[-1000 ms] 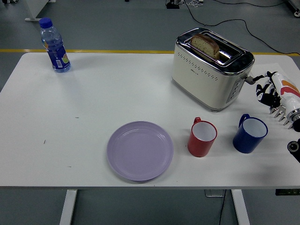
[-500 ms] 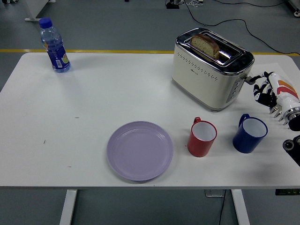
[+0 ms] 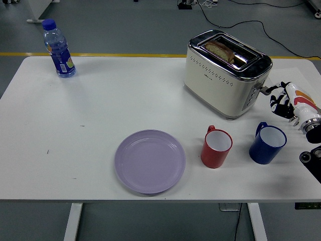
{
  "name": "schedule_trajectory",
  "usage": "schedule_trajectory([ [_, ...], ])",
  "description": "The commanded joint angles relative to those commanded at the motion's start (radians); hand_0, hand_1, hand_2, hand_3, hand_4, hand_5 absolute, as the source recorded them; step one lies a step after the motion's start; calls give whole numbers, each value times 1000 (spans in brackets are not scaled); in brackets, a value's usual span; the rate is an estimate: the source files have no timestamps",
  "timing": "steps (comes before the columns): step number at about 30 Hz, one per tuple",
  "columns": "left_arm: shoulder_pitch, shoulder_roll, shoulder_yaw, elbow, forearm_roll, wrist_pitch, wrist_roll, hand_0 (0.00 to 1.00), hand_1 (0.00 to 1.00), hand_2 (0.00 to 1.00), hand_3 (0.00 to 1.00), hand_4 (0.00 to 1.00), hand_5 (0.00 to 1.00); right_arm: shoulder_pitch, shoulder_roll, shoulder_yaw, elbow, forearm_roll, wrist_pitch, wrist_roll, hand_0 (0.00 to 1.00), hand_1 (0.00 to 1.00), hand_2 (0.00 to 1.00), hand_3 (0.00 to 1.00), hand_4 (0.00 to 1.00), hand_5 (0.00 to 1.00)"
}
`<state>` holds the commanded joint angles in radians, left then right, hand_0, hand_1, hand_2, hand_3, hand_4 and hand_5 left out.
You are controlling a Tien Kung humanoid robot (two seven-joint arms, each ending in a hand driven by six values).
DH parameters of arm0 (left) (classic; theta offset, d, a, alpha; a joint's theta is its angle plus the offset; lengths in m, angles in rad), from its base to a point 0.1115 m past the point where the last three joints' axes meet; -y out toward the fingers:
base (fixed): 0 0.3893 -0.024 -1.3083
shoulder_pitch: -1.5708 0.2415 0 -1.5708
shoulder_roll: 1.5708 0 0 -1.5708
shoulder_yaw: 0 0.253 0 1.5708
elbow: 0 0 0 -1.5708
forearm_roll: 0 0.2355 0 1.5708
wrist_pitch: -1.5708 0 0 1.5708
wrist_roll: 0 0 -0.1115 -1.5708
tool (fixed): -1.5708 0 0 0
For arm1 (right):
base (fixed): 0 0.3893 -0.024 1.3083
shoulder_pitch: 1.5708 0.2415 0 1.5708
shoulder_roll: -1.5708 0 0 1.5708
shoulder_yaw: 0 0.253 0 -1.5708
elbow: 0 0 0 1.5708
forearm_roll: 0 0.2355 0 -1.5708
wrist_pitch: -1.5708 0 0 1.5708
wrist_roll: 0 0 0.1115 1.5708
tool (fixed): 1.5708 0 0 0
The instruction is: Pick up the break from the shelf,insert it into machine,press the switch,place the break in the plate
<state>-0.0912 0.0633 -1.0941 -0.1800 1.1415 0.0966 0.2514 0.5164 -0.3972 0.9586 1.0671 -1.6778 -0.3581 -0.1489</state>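
A cream and chrome toaster (image 3: 224,74) stands at the back right of the white table (image 3: 100,110). A slice of bread (image 3: 219,49) sits low in its near slot. My right hand (image 3: 281,98) is at the right edge beside the toaster's end, an outstretched finger (image 3: 275,91) touching the lever (image 3: 261,89) on that end. It holds nothing. A lilac plate (image 3: 149,160) lies empty near the front edge. The left arm does not show.
A red mug (image 3: 216,147) and a blue mug (image 3: 267,143) stand in front of the toaster, right of the plate. A blue water bottle (image 3: 58,48) stands at the far left corner. Cables lie on the floor behind the table.
My right hand has moved down on the toaster's lever. The bread has sunk lower into the slot.
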Motion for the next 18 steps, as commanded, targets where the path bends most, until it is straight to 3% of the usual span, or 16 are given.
schedule_trajectory([
  [18, 4, -2, -5, 0, 14, -2, 2, 687, 695, 681, 568, 282, 826, 16, 39, -31, -96, 8, -7, 6, 97, 104, 231, 584, 556, 2],
])
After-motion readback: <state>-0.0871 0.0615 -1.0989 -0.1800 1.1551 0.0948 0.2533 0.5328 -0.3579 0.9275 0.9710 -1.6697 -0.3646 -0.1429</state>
